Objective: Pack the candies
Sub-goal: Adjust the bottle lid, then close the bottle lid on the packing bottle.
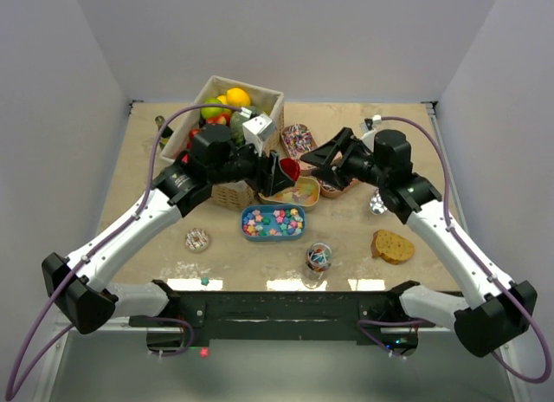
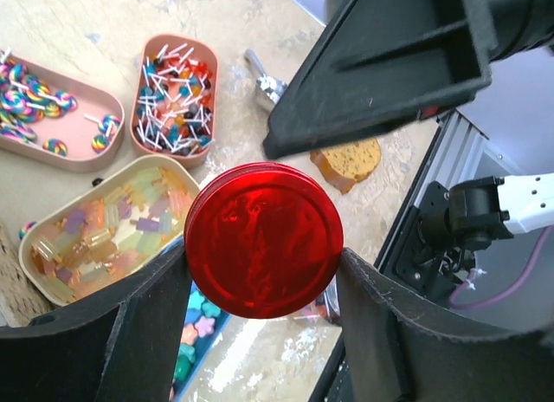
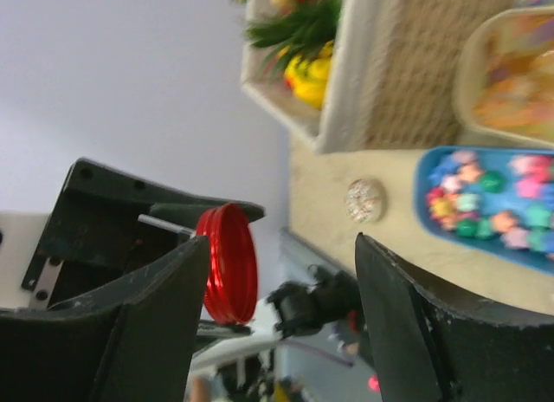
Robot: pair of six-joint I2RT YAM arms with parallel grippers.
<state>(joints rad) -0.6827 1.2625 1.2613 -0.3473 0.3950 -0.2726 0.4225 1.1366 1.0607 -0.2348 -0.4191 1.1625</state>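
Top view: left gripper clamps red lid mid-air; right gripper spread, facing it; candies in blue tray close by.
Left wrist: lid pinched at its rim; hold it steady.
Right wrist: fingers empty; lid sits off-centre, so align first.

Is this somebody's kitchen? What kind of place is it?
Probably a robot test booth, not a kitchen: plain white walls box in one table, the left arm and right arm are bolted at its edge, and trays of candies are laid out.
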